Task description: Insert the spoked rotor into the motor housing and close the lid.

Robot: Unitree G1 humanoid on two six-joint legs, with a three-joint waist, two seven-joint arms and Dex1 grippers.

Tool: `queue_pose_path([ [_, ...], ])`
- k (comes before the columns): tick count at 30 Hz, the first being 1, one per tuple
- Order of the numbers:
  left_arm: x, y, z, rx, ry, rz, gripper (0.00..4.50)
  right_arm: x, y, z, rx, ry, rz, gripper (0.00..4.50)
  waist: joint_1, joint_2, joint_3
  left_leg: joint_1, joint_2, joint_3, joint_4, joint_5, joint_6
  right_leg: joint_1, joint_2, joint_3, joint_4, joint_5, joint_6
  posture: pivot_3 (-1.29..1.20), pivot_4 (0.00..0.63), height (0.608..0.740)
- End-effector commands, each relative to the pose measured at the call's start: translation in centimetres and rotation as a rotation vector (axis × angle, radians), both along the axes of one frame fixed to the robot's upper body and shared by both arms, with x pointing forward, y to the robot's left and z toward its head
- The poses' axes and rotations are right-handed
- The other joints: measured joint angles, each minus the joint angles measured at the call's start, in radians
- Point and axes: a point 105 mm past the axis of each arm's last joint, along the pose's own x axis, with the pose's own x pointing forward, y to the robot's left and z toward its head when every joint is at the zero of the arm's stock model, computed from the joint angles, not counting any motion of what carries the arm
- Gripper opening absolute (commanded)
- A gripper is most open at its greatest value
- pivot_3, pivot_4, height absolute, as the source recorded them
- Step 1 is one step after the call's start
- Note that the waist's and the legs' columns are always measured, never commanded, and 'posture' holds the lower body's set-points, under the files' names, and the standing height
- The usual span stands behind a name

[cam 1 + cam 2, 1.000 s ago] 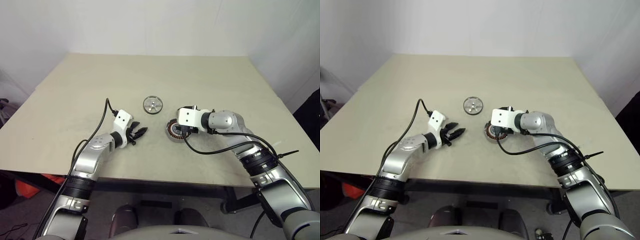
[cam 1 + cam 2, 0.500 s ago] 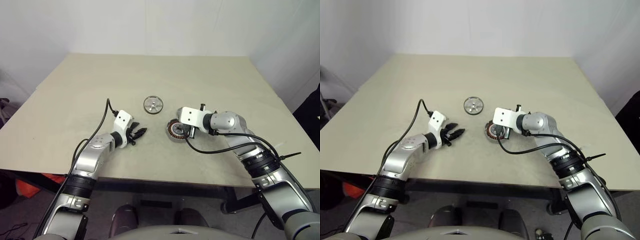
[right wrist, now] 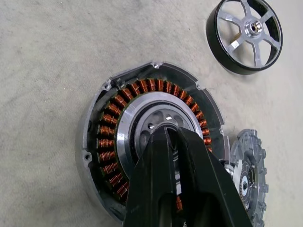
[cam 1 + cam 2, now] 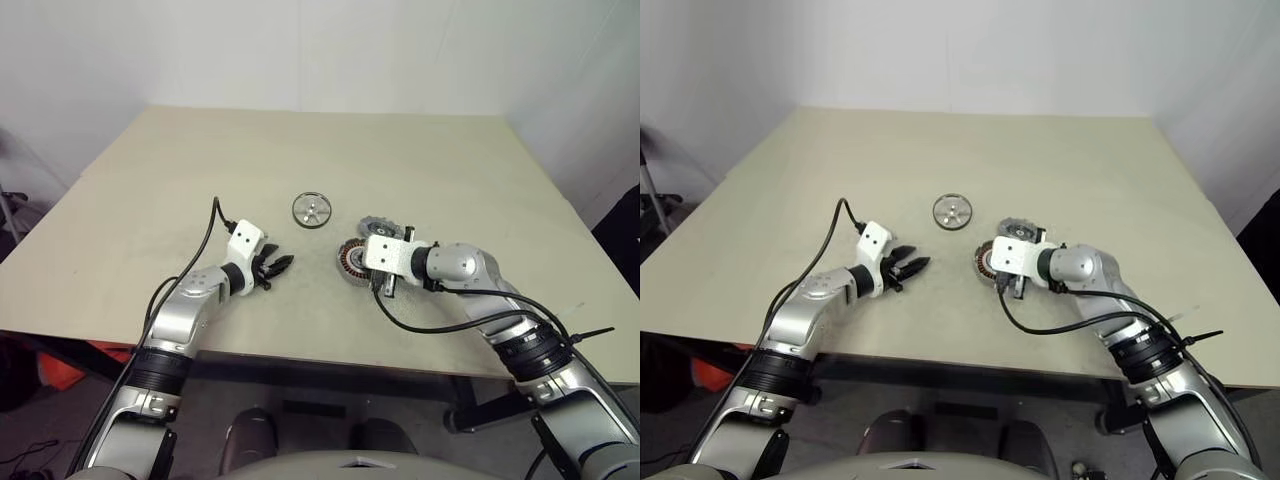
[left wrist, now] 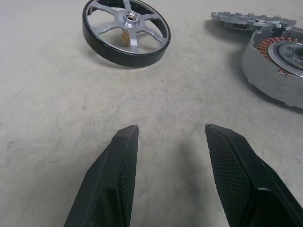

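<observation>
Right wrist view is showing the right tool [image 3: 171, 142] pinched together, empty, hovering over the motor housing [image 3: 102, 142], spoked rotor [image 3: 245, 35] lying beyond it on the tabletop [image 3: 42, 47], risking scraping the windings.

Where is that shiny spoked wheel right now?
The spoked rotor lies flat mid-table, beyond both arms, just left of the lid and motor housing.

We see an evenly, brightly lit worktop [image 4: 420, 160] under soft diffuse light, with only faint, short shadows beneath the arms. Glare glints off the spoked rotor [image 5: 126, 31], whose silver spokes shine. Close up, the left claw [image 5: 171, 137] fingertips stay sharp. Head views bend slightly toward their edges.
</observation>
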Motion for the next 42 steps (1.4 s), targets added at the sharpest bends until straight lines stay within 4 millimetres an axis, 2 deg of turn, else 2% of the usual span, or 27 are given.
queue_pose_path([
  [1, 0.3, 0.0, 1.1, -0.006, -0.049, 0.002, 2.37, 0.5, 0.0, 0.7, 0.011, -0.015, -0.018, 0.22, 0.000, 0.000, 0.000, 0.000, 0.000, 0.000, 0.000, 0.000, 0.000, 0.000, 0.000, 0.000, 0.000, 0.000, 0.000, 0.00, 0.000, 0.740],
  [7, 0.3, 0.1, 1.0, -0.005, -0.045, 0.007, 2.37, 1.3, -0.4, 2.8, 0.013, -0.070, -0.022, 0.22, 0.000, 0.000, 0.000, 0.000, 0.000, 0.000, 0.000, 0.000, 0.000, 0.000, 0.000, 0.000, 0.000, 0.000, 0.000, 0.00, 0.000, 0.740],
  [11, 0.3, 0.0, 1.0, -0.005, -0.044, 0.007, 2.37, 1.5, -0.2, 3.4, 0.019, -0.083, -0.019, 0.22, 0.000, 0.000, 0.000, -0.001, 0.000, 0.000, 0.000, 0.000, 0.000, -0.001, 0.000, 0.000, 0.000, 0.000, 0.000, 0.00, 0.000, 0.740],
  [17, 0.4, 0.3, 0.9, 0.000, -0.042, 0.011, 2.37, 0.8, 0.1, 1.1, 0.005, -0.020, -0.013, 0.22, 0.001, 0.000, 0.000, -0.001, 0.000, 0.000, 0.000, 0.000, 0.000, -0.001, 0.000, 0.000, 0.000, 0.000, 0.000, 0.00, 0.000, 0.740],
  [21, 0.4, 0.3, 0.8, 0.000, -0.042, 0.012, 2.37, 1.2, -0.6, -0.4, -0.032, -0.016, -0.043, 0.22, 0.000, 0.000, 0.000, -0.001, 0.000, 0.000, 0.000, 0.000, 0.000, -0.001, 0.000, 0.000, 0.000, 0.000, 0.000, 0.00, 0.000, 0.740],
  [34, 0.5, 0.5, 0.9, -0.034, -0.033, 0.048, 2.37, 1.9, -0.5, 5.4, 0.102, -0.113, -0.033, 0.22, 0.000, 0.000, 0.000, 0.001, 0.000, 0.000, 0.000, 0.000, 0.000, 0.001, 0.000, 0.000, 0.000, 0.000, 0.000, 0.00, 0.000, 0.740],
  [37, 0.8, 0.6, 1.1, -0.040, -0.038, 0.058, 2.37, 2.5, -1.3, 6.1, 0.115, -0.113, -0.076, 0.22, 0.001, 0.000, 0.000, 0.001, 0.000, 0.000, 0.000, 0.000, 0.000, 0.001, 0.000, 0.000, 0.000, 0.000, 0.000, 0.00, 0.000, 0.740],
  [40, 0.9, 0.3, 1.1, -0.043, -0.035, 0.056, 2.37, 3.0, -2.3, 6.2, 0.103, -0.119, -0.122, 0.84, 0.004, 0.000, 0.000, 0.001, 0.000, 0.000, 0.000, 0.000, 0.000, 0.002, 0.000, 0.000, 0.000, 0.000, 0.000, 0.00, 0.000, 0.740],
  [42, 1.2, 0.3, 1.1, -0.048, -0.030, 0.067, 2.37, 3.2, -2.7, 6.3, 0.098, -0.137, -0.137, 1.50, 0.006, 0.000, 0.000, 0.001, -0.001, 0.000, 0.000, 0.000, 0.000, 0.002, -0.001, 0.000, 0.000, 0.000, 0.000, 0.00, 0.000, 0.740],
])
